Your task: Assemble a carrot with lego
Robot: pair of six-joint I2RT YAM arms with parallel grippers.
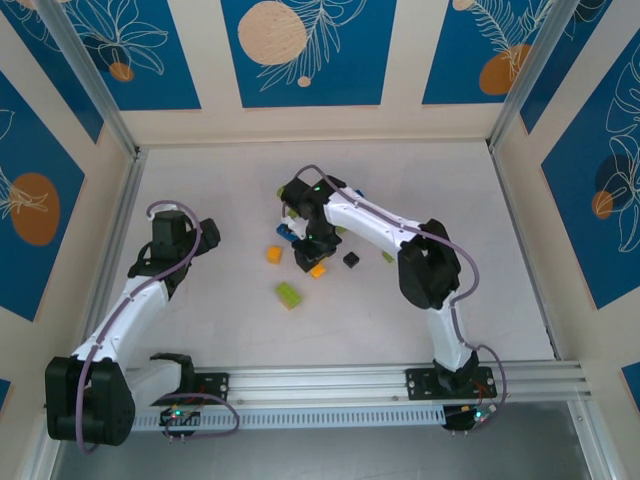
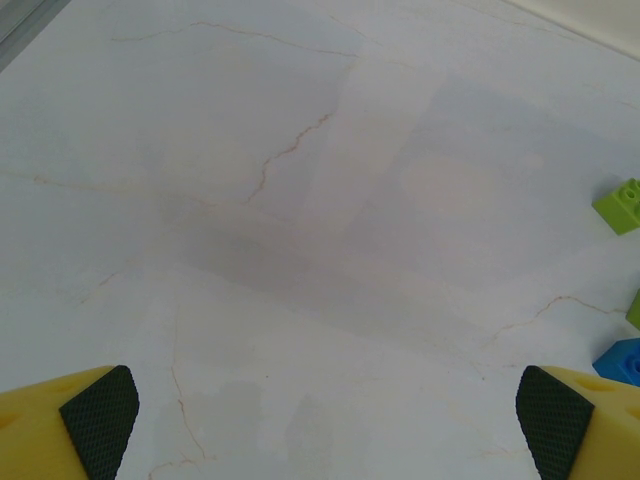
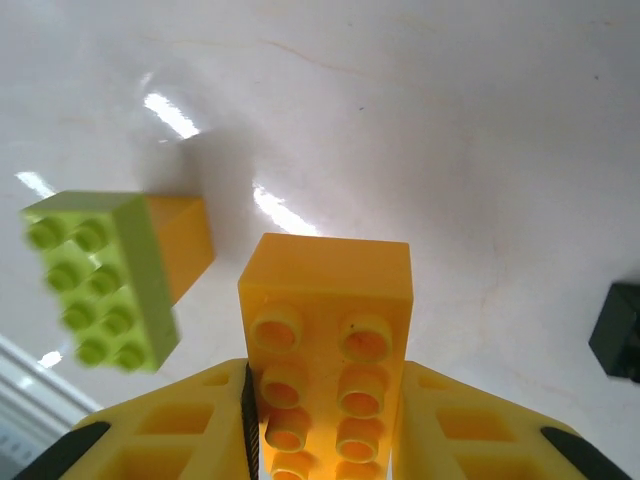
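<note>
My right gripper [image 3: 325,440] is shut on an orange lego brick [image 3: 325,330]; its studs face the camera and its far end sticks out past the fingers. From above, that gripper [image 1: 311,258] points down at mid table with the orange brick [image 1: 318,269] at its tip. A lime brick [image 3: 100,285] lies to the left, with another orange brick [image 3: 182,245] right behind it. A black brick [image 3: 617,330] sits at the right edge. My left gripper [image 2: 325,430] is open over bare table, its pads [image 2: 100,415] wide apart.
Loose bricks lie around the right gripper: an orange one [image 1: 274,254], a lime one [image 1: 289,295], a black one [image 1: 351,259], a green one [image 1: 388,257] and a blue one [image 1: 285,233]. The left wrist view catches a lime brick [image 2: 622,205] and a blue one [image 2: 622,360] at its right edge.
</note>
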